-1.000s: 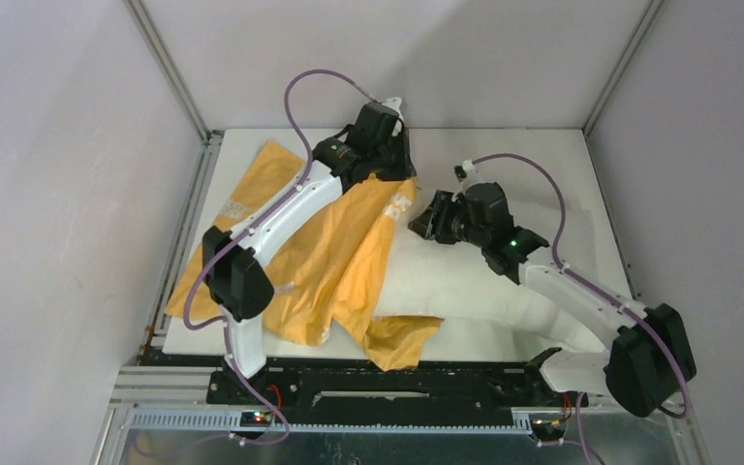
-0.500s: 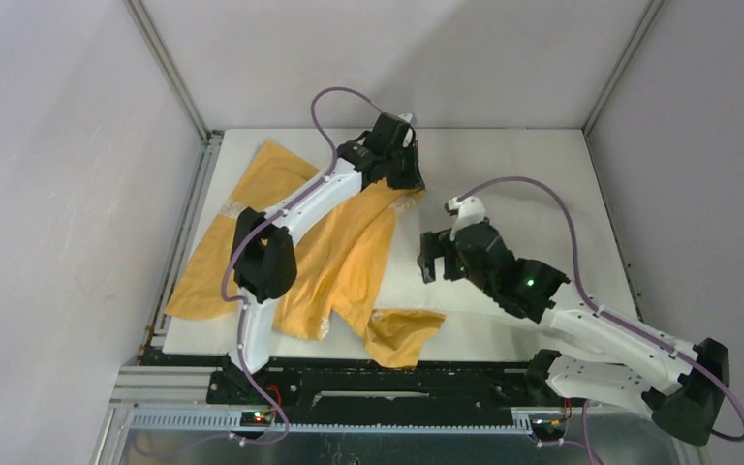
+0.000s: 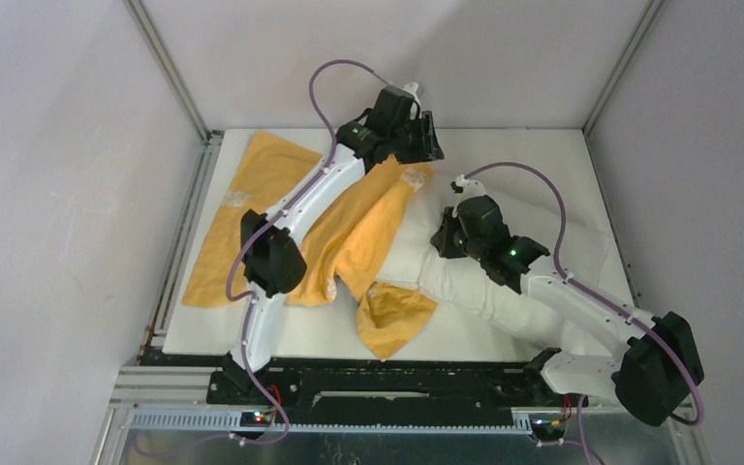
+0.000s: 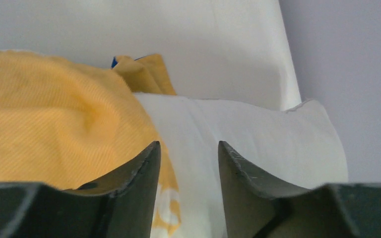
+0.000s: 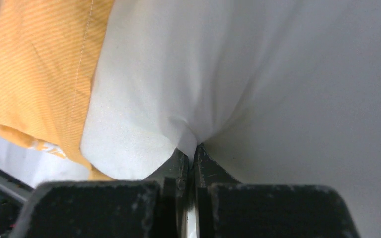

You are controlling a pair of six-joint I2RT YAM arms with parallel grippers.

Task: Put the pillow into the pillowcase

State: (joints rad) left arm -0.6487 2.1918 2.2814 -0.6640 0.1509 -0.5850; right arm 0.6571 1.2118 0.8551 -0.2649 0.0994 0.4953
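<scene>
My right tool (image 5: 192, 148) is clamped on a pinch of white fabric at the edge of the pillow (image 5: 178, 74), the jaws pressed together with the cloth puckered between them; the orange-yellow pillowcase (image 5: 39, 64) lies just beside that spot, its stitched hem against the white. Seen from above, the pillow (image 3: 465, 295) lies across the right half of the table (image 3: 513, 155), its left end under the orange cloth, while the pillowcase (image 3: 271, 184) spreads limp and rumpled over the left half, one folded corner reaching the near edge; my right tool (image 3: 443, 237) sits at the meeting of the two fabrics near the middle of the table. My left tool (image 3: 428, 143) hangs at the far side, above the far end of the pillowcase; its jaws stand apart (image 4: 188, 148) with nothing between them, the orange cloth below the left finger and the pillow (image 4: 258, 134) showing through the gap; a sliver of blue peeks from a fold of the pillowcase (image 4: 54, 114) further off.
</scene>
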